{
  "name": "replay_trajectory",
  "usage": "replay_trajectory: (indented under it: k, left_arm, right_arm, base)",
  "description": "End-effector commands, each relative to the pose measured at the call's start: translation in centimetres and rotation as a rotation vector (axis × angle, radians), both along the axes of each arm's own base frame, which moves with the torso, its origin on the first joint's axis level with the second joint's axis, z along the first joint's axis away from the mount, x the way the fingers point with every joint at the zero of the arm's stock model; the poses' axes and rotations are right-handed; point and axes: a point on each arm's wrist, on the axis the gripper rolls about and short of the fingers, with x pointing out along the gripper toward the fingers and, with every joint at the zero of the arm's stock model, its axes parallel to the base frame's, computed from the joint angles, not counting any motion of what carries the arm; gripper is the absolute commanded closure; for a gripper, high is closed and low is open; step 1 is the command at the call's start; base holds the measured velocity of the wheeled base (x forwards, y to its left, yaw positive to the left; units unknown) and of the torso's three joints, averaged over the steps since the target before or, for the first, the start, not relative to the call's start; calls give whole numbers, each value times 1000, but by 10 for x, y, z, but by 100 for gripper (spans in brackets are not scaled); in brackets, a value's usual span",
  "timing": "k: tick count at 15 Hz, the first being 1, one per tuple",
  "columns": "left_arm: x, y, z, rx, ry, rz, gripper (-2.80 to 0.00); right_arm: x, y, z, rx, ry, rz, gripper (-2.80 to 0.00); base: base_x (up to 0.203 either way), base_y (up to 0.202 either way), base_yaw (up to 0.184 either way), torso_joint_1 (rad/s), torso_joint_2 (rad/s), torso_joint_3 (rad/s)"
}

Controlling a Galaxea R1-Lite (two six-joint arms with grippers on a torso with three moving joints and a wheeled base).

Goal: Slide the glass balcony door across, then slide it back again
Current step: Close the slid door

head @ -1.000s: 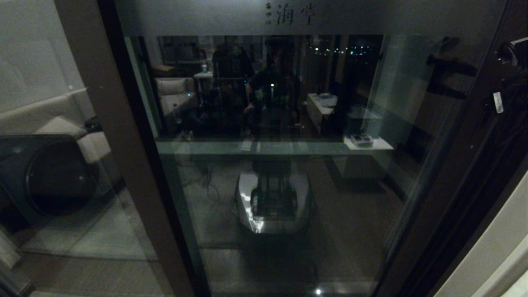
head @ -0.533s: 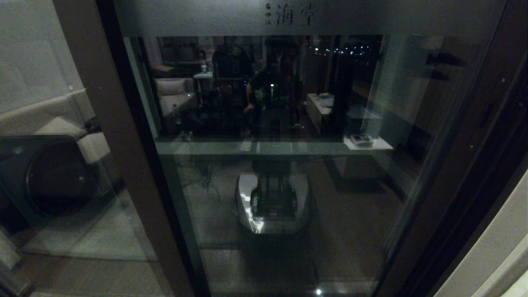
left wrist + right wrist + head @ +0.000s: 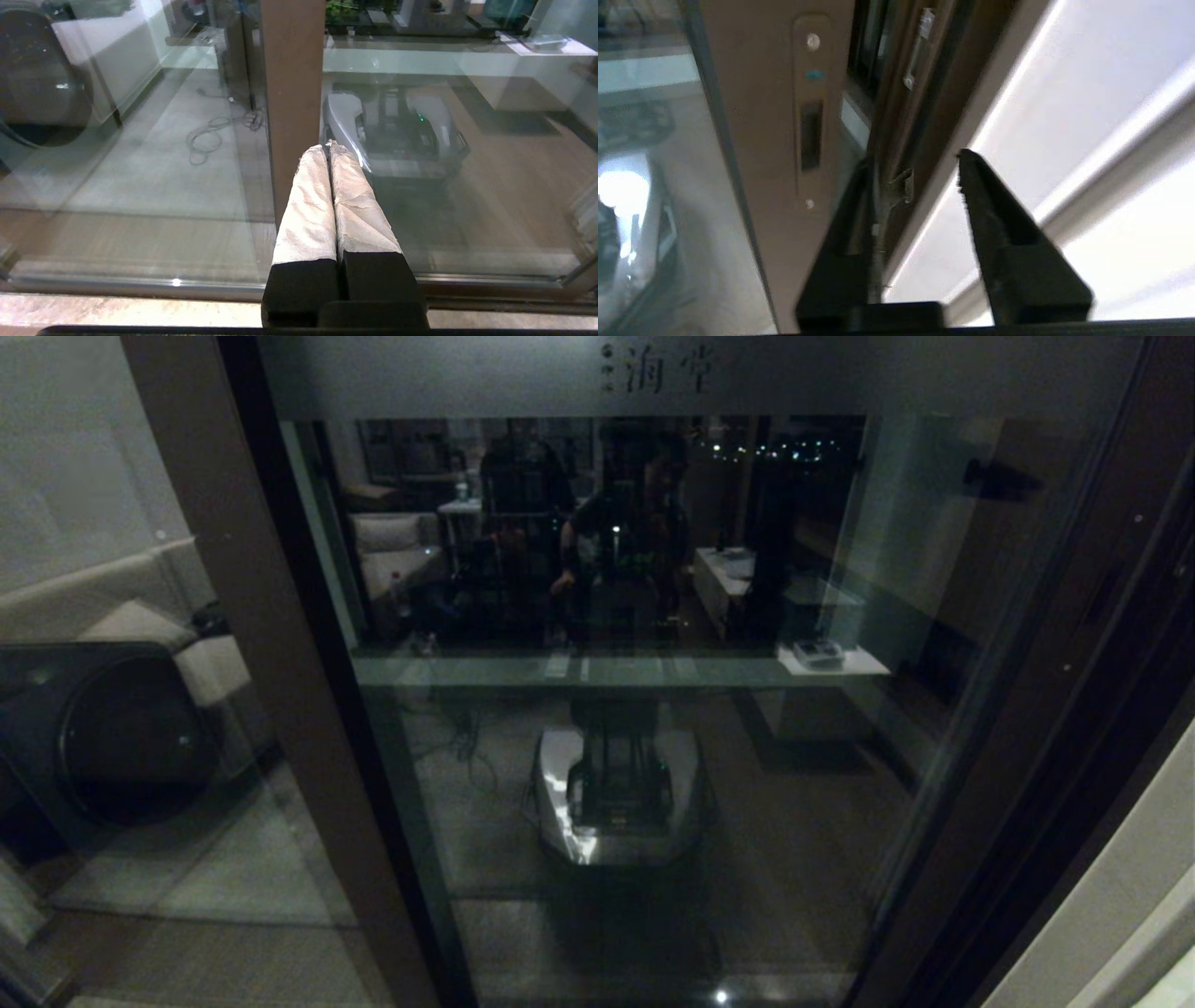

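At the right edge of the head view I've got the glass balcony door (image 3: 635, 709) stile running top to bottom. Right gripper (image 3: 915, 182) hangs wide open and empty beside the recessed handle (image 3: 811, 135); left gripper (image 3: 329, 149) sits pinched shut, farther off.

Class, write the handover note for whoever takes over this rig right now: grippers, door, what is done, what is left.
Left gripper: shut, empty, parked facing the brown frame post.
Right gripper: open, holding nothing, beside the glass balcony door at its handle-side stile, near the recessed handle.
Door: appears slightly open from the jamb.
Done: cannot tell whether any slide has happened.
Left: confirm, then finish the slides.
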Motion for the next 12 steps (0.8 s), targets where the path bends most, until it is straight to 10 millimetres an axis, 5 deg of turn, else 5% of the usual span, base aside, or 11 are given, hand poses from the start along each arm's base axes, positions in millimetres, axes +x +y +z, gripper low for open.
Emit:
replay_trajectory:
  k: [1,5,12]
  left_arm:
    - [0,0,0,0,0,0,0]
    - [0,0,0,-1,0,0,0]
    - [0,0,0,0,0,0,0]
  right_arm:
    - [36,-23,-17,30,37,-37,0]
    - [60,-42,-27,49,39,-57,0]
    - [69,-43,-37,75,57,-9,0]
  base:
    - [0,0,0,0,0,0]
    - [0,0,0,0,0,0]
    - [0,0,0,0,0,0]
